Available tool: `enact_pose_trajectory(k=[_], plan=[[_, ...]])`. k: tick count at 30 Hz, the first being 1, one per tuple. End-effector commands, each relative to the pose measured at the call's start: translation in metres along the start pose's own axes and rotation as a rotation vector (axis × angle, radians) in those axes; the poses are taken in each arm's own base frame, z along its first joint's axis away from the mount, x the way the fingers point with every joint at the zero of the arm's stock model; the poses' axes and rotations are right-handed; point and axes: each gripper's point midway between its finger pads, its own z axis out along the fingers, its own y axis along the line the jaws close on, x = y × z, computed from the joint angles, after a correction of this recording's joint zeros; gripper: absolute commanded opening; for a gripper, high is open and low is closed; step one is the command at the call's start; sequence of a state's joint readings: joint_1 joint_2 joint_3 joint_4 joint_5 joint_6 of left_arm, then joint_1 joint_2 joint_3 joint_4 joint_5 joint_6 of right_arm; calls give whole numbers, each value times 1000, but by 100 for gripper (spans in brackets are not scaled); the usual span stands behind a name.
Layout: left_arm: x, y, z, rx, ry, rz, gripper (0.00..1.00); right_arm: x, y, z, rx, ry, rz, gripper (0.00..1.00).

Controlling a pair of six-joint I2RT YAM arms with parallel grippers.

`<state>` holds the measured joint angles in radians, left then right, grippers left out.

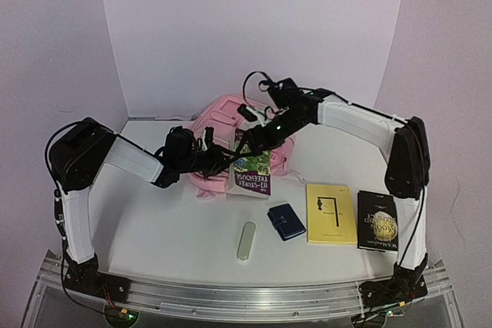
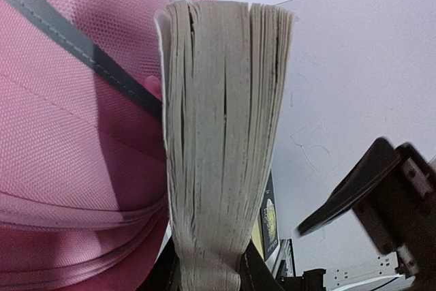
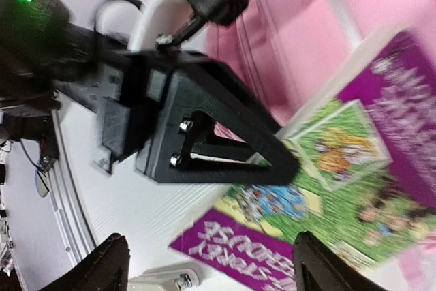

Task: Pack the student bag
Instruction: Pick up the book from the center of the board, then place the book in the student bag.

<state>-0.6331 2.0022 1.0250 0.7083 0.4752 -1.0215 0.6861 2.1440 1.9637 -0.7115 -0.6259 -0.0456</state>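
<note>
Clamping the purple paperback in the left hand at the front of the student bag lying far-middle on the surface, likely steadying it for pocketing, right hand spread open over its cover, holding nothing.

large soft pink student bag, lying slumped, far centre of view
</note>
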Motion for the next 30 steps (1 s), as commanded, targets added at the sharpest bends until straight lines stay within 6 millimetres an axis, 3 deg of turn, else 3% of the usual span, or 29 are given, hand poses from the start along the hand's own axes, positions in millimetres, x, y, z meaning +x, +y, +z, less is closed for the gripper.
enact_pose_trajectory(k=[1, 6, 10, 21, 25, 30], plan=[[-27, -78, -24, 124, -42, 165, 0, -48, 7, -107, -23, -224, -17, 88], [-20, -112, -46, 139, 30, 300, 0, -43, -24, -160, 62, -290, 0, 98], [-7, -141, -69, 162, 117, 418, 0, -20, -27, -170, 91, -242, -49, 98], [49, -198, -136, 335, 375, 573, 0, 35, 38, -163, -169, -82, -161, 98], [62, -210, -151, 387, 414, 597, 0, 44, 71, -157, -245, -45, -214, 98], [70, -215, -159, 419, 435, 600, 0, 64, 112, -135, -358, 52, -243, 98]])
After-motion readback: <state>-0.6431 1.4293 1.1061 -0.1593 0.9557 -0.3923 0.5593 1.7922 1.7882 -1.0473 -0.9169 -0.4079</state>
